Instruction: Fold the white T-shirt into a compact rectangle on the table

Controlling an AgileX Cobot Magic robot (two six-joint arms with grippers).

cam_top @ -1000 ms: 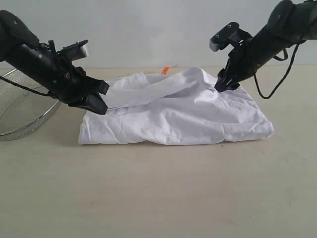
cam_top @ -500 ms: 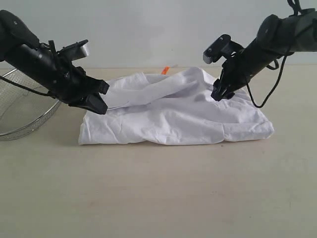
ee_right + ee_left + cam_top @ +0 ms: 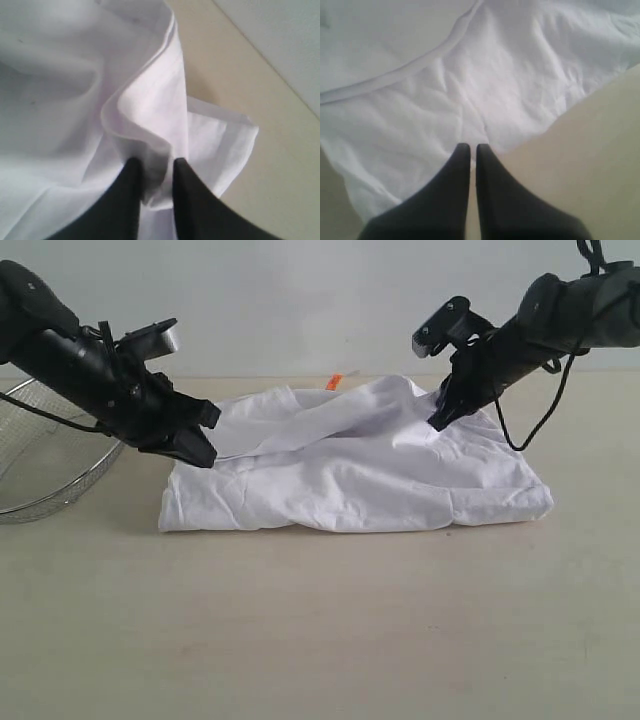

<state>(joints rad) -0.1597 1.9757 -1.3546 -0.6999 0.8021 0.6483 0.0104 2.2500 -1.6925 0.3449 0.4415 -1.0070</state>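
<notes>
Left pincer [image 3: 472,146]: jaws pressed almost together at the left edge of the shirt [image 3: 350,480]. The tips are above the cloth, with nothing pinched.
Right pincer [image 3: 155,162]: closing on a doubled hem fold at the shirt's far right.
Shirt: lies mid-tabletop, part-folded. Its near edge is flat, and a raised band of cloth runs between the two pincers. The orange tag [image 3: 333,382] shows at the far edge.
Handling: light and limp, so it sags wherever unsupported. Thin cotton may slip from a shallow pinch.
Hold: hems and seams, where layers double, with both ends level.
Tabletop [image 3: 320,640]: pale and matte, probably enough grip to keep the lower layer still.
Basket [image 3: 40,470]: wire, left of the shirt and apart from it.
</notes>
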